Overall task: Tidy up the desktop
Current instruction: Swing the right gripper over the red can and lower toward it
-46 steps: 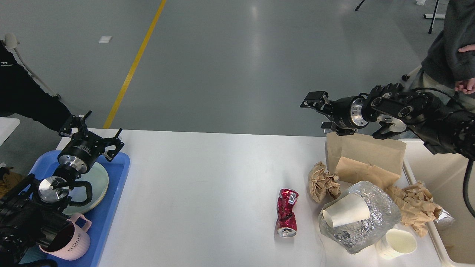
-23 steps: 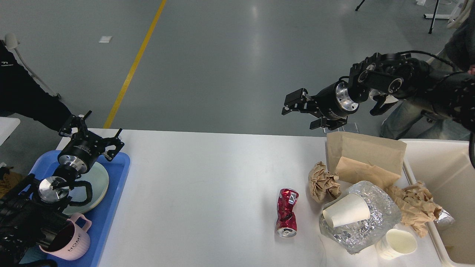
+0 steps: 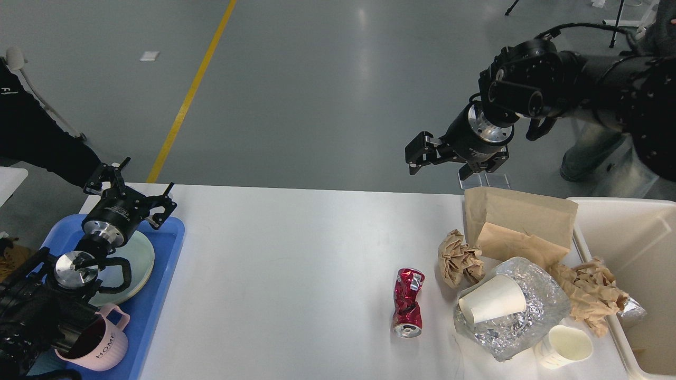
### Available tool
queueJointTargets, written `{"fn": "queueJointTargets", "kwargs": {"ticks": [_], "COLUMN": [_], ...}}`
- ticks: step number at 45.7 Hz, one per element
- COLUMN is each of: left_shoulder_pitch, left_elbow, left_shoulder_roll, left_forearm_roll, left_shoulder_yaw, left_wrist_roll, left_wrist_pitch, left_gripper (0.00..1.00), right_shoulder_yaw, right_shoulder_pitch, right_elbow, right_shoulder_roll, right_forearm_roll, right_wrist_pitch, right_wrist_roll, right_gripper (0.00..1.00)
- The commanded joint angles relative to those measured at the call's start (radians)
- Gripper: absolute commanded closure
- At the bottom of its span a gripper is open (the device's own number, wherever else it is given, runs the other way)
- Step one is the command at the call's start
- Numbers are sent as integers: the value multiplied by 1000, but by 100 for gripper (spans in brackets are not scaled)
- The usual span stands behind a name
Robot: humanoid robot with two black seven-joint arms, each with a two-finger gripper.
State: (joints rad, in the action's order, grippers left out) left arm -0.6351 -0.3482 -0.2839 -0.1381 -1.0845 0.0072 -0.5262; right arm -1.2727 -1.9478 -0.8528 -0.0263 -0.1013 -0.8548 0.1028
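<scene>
Our crushed red metal can [image 3: 408, 303] lay nearest on the large white rectangular desktop [image 3: 296, 264], well left of the beige plastic bin [image 3: 628, 232]. Crumpled silver foil [image 3: 520, 311] and white paper cups [image 3: 492, 299] sat between can and bin. Beyond the can, our right gripper [image 3: 438, 158] hung spread and empty. We judged it should descend straight, pinch the can's narrow waist. Our left gripper [image 3: 129, 192] was spread far left of the can.
</scene>
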Motion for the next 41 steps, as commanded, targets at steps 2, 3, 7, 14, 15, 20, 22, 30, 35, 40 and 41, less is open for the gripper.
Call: {"fn": "queueJointTargets", "kwargs": {"ticks": [2, 3, 7, 14, 15, 20, 22, 30, 35, 40, 41], "left_shoulder_pitch": [0, 0, 0, 0, 0, 0, 0, 0, 0, 0, 0], "left_elbow": [0, 0, 0, 0, 0, 0, 0, 0, 0, 0, 0], "left_shoulder_roll": [0, 0, 0, 0, 0, 0, 0, 0, 0, 0, 0], "left_forearm_roll": [0, 0, 0, 0, 0, 0, 0, 0, 0, 0, 0], "left_shoulder_yaw": [0, 0, 0, 0, 0, 0, 0, 0, 0, -2, 0], "left_wrist_roll": [0, 0, -1, 0, 0, 0, 0, 0, 0, 0, 0], "left_wrist_pitch": [0, 0, 0, 0, 0, 0, 0, 0, 0, 0, 0], "left_gripper": [3, 3, 3, 3, 3, 3, 3, 3, 3, 3, 3], "right_shoulder_yaw": [7, 9, 16, 35, 41, 84, 96, 107, 105, 105, 105], "right_shoulder_pitch": [-106, -120, -170, -145, -131, 15, 81, 294, 374, 426, 434], "right_elbow": [-9, -14, -29, -28, -29, -12, -11, -8, 24, 47, 49], "right_shoulder_roll": [-4, -6, -6, -1, 0, 3, 6, 51, 88, 105, 105], "right_forearm_roll": [-3, -3, -6, -6, -6, -6, -6, 2, 2, 6, 6], "right_wrist_pitch": [-105, -105, -105, -105, -105, -105, -73, 111, 203, 253, 266], "right_wrist_roll": [2, 2, 2, 2, 2, 2, 0, 0, -2, -2, -2], "right_gripper": [0, 0, 0, 0, 0, 0, 0, 0, 0, 0, 0]}}
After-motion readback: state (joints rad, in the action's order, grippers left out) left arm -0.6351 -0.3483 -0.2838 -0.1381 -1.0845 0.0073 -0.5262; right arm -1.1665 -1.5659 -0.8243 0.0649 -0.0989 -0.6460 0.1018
